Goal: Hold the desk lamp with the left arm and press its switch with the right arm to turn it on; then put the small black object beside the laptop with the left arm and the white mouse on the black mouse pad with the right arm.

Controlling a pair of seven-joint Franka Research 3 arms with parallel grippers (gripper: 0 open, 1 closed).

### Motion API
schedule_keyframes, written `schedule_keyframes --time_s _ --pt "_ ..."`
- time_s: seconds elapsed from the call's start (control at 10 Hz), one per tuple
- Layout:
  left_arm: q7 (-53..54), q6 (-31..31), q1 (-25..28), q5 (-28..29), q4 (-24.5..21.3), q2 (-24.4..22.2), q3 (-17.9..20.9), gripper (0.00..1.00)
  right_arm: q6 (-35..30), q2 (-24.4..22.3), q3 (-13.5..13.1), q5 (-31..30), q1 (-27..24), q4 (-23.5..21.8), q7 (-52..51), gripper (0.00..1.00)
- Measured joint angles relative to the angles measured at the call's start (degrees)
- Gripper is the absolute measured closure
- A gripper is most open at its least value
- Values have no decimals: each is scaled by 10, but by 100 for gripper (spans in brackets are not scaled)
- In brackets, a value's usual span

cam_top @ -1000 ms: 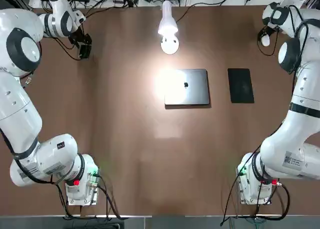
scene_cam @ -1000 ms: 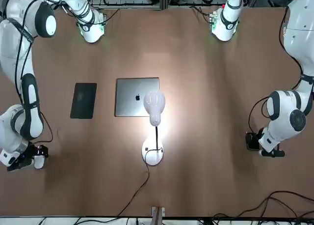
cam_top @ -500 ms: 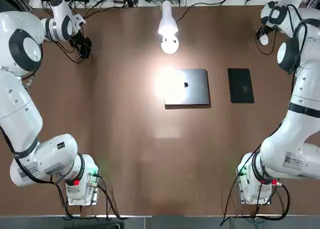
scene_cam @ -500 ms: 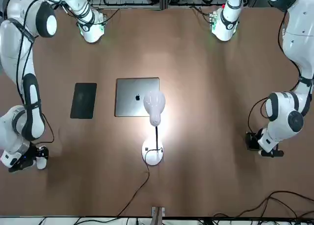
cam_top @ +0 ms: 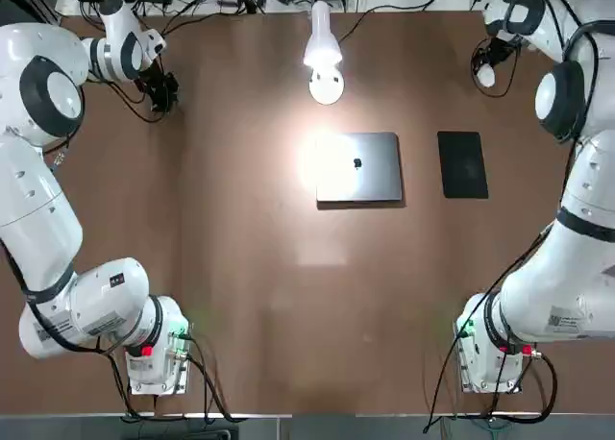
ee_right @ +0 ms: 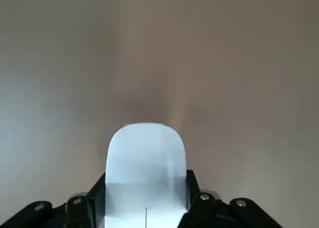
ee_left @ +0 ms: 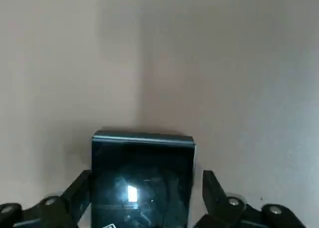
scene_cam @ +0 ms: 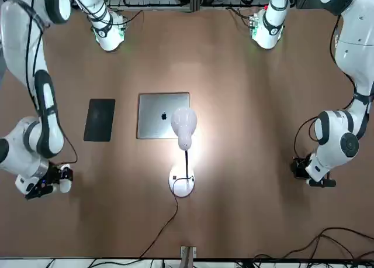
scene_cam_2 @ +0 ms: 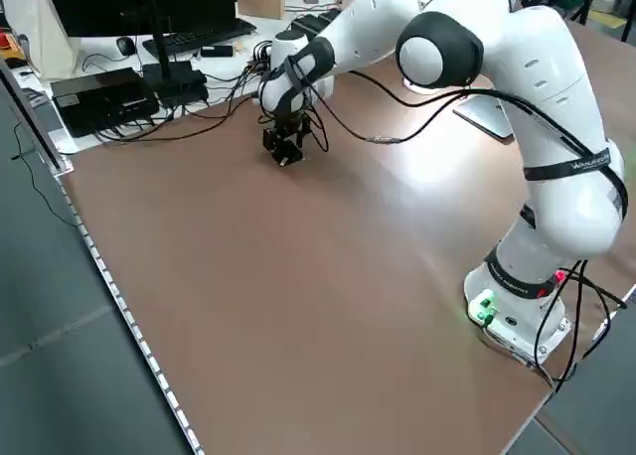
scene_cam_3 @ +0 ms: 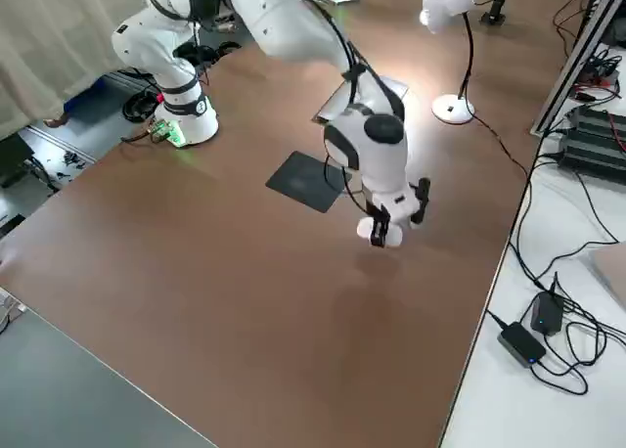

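**Gripping a mouse on the right, open round a black block on the left**

In the left wrist view, easy to see: the small black object, between the fingers of the left tool. In the top view, hidden under that tool at the far left of the counter. Open there, with a little gap on one side of the block; on the other side, too close to tell if touching.

In the right wrist view, a clear look at the white mouse, gripped on both sides by the right tool. In the top view, just a small white bit poking out, at the far right, past the black mouse pad. Lifted off the counter.

In the left side view only, a black screen and a keyboard. In the right side view, a pale curtain.

As for looks: black object shiny like glass, with a bright spot on top. Mouse smooth, white and round at the end. Desk lamp standing far in the middle, white and lit, shining on the grey laptop. Mouse pad flat and dull, lying to the right of the laptop.
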Motion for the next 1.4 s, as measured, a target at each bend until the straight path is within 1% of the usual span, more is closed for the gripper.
schedule_keyframes --time_s 0.1,0.2,0.4,0.5,0.6,0.7,0.9,1.0,1.1,1.2,1.4 --pt "0 1 0 0 1 0 1 17 -1 -58 0 0 24 -75 34 38" --pt "0 1 0 0 2 0 1 20 0 -109 -1 0 42 -144 65 38" --pt "-1 2 1 0 1 -1 1 20 18 -187 -1 0 54 -260 95 38" --pt "-3 2 1 0 -2 -8 -1 20 45 -209 -4 0 54 -308 96 38" --pt "-16 2 1 0 -15 -27 -9 20 79 -219 -6 0 53 -351 101 38" --pt "-40 1 1 0 -42 -56 -26 20 102 -220 -7 0 53 -381 114 38" --pt "-122 0 -5 0 -112 -114 -85 20 109 -220 -6 0 55 -411 136 38" --pt "-159 0 -11 0 -138 -129 -114 20 109 -220 -6 0 55 -419 140 38" --pt "-198 0 -21 0 -156 -134 -139 20 109 -220 -5 0 55 -424 142 38" --pt "-243 0 -46 0 -165 -134 -152 20 109 -220 -5 0 56 -426 143 38" --pt "-342 0 -122 0 -170 -134 -155 20 112 -220 -3 0 64 -428 149 38"
